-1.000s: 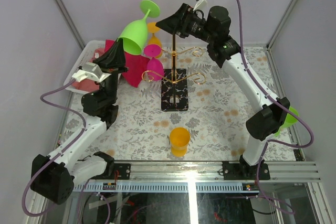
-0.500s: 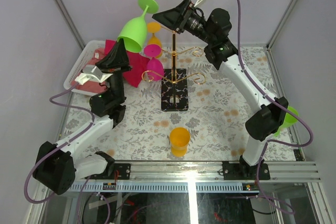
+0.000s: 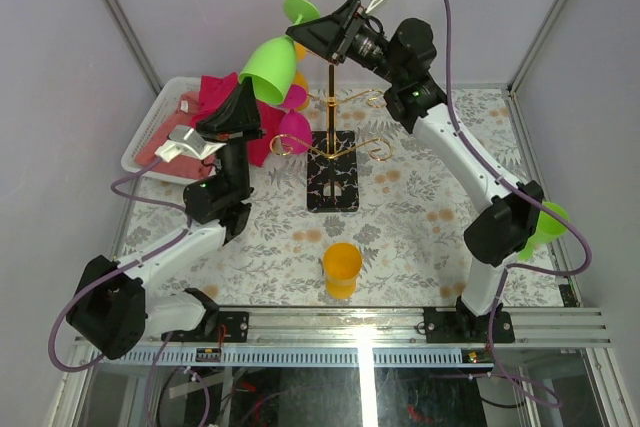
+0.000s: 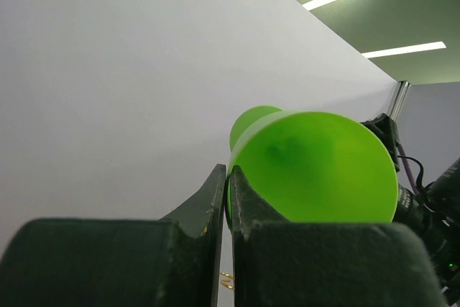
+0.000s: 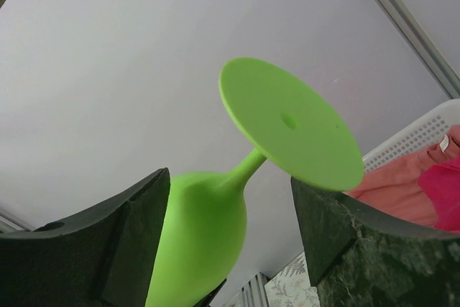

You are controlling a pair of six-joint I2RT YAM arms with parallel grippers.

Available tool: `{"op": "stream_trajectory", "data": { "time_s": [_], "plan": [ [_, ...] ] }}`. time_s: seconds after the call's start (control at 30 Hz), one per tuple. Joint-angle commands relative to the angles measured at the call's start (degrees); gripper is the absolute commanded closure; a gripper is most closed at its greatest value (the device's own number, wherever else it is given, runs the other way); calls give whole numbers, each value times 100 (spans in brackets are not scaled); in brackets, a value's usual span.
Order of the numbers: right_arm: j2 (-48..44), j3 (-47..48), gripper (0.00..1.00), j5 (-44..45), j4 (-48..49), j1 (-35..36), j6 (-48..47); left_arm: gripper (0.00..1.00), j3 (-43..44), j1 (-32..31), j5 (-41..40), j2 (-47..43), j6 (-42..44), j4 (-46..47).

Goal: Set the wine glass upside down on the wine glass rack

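Against the far wall, left of the rack (image 3: pixel 333 187), my left pincer (image 4: pixel 227 174) pinches the green glass (image 3: pixel 270 69) by its rim (thinly); my right pincer (image 5: pixel 228 177), gaping empty by the stem, could knock it loose.

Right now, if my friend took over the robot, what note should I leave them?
Left gripper: shut on the rim of the green wine glass, held in the air, tilted, foot highest.
Right gripper: open, fingers either side of the stem, not gripping.
Wine glass rack: stands in the middle; a pink and an orange glass hang on its left side.
Done: glass is raised near the rack's top.
Left: hang it upside down on a free arm, then release.
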Motion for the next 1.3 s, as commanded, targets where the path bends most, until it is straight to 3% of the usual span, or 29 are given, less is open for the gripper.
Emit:
{"op": "stream_trajectory", "data": {
  "time_s": [0.0,0.17,0.43,0.63,0.7,0.93,1.07,1.27],
  "plan": [
    [50,242,27,-94,430,78,146,100,196,-114,-188,53,-5,530],
    [134,346,39,-155,421,110,168,100,238,-156,-209,142,47,550],
    [211,448,75,-213,360,119,156,100,319,-152,-193,219,98,537],
    [245,529,91,-214,284,119,87,98,289,-146,-135,232,94,538],
    [233,534,93,-180,223,119,3,90,239,-152,-112,205,96,536],
    [158,632,93,36,-239,110,-540,45,10,-158,-233,-72,413,307],
    [197,852,93,170,-636,72,-842,32,-86,-145,-365,-250,790,48],
    [77,1051,95,492,-1256,-136,-1343,18,17,28,58,-829,1008,-1461]
  ]
}}
